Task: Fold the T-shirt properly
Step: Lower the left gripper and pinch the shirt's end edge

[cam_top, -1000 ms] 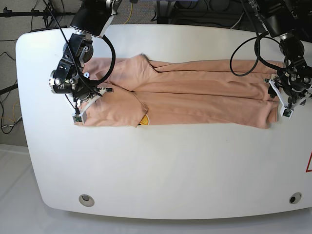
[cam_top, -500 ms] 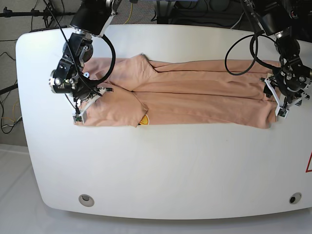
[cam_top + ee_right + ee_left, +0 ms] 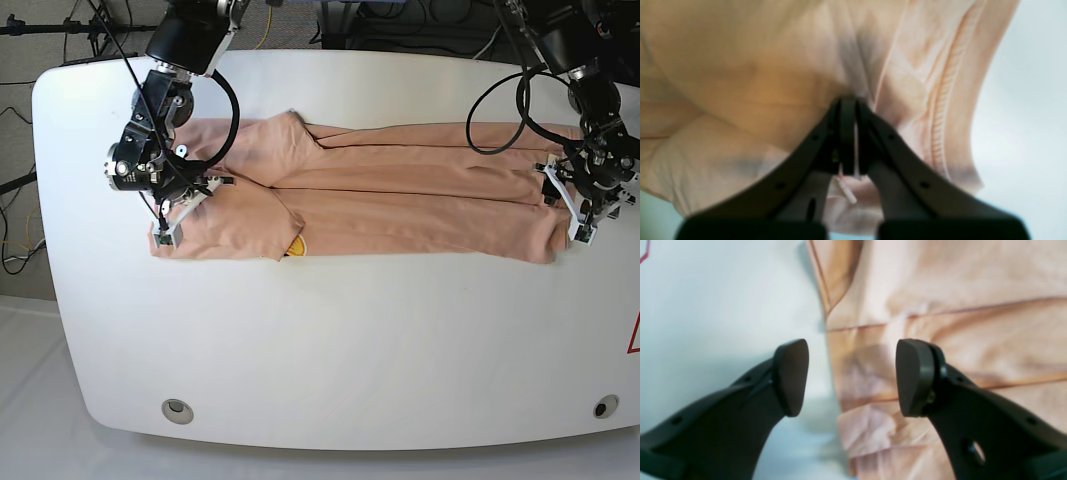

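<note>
The peach T-shirt lies flat across the white table, folded into a long band, with its small yellow mark at the front edge. My right gripper is shut above a fold of cloth beside the ribbed neckline, at the shirt's left end in the base view. My left gripper is open over the shirt's other end. One finger is above the bare table and the other above the cloth.
The table has round holes near its front corners and a red mark at the right edge. Cables and stands stand behind the table. Black cables loop from both arms over the shirt ends.
My left gripper has shifted slightly sideways at the shirt's right end. My right gripper has barely moved. The shirt lies as before.
</note>
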You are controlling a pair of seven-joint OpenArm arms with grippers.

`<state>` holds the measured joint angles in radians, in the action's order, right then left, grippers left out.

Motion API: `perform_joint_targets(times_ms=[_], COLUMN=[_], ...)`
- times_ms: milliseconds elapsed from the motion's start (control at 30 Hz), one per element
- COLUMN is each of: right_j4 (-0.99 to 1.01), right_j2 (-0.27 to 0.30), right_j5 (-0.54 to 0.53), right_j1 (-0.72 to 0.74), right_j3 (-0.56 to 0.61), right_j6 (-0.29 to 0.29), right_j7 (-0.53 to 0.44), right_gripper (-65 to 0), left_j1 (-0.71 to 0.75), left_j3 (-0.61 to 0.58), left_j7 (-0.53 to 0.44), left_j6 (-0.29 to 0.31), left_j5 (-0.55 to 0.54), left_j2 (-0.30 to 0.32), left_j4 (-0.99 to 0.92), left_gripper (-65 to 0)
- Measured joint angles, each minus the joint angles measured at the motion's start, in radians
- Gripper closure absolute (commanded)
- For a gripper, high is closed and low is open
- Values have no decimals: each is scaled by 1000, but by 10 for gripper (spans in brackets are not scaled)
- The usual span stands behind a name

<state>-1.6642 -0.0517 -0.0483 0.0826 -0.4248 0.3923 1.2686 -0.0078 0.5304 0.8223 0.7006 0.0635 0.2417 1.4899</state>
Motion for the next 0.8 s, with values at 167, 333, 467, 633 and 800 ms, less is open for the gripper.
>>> perform_joint_targets(times_ms=[167,333,467,633,800], right_j4=[-3,-9,-10,-11,-11], right_j2=[-1,-1,-2,-5,-6], right_j5=[0,8,11,11,11], right_j1=[0,-1,-2,-15,-18], right_j3=[2,1,2,7,7], right_j6=[0,-1,0,-1,-1], right_j7=[0,0,0,0,11], right_gripper=[-4,-4,-9,-12,-11], left_j1=[-7,-13,-19,-19,-14], left_j3=[5,5,11,31,49], left_j7=[13,2,-2,-1,-1], left_j6=[0,0,0,-1,0], left_j5=[-26,-20,-20,-26,-32], left_j2=[5,6,9,6,2], left_j4=[-27,-27,-27,-31,-32], left_gripper=[-383,-383,-389,-394,-426])
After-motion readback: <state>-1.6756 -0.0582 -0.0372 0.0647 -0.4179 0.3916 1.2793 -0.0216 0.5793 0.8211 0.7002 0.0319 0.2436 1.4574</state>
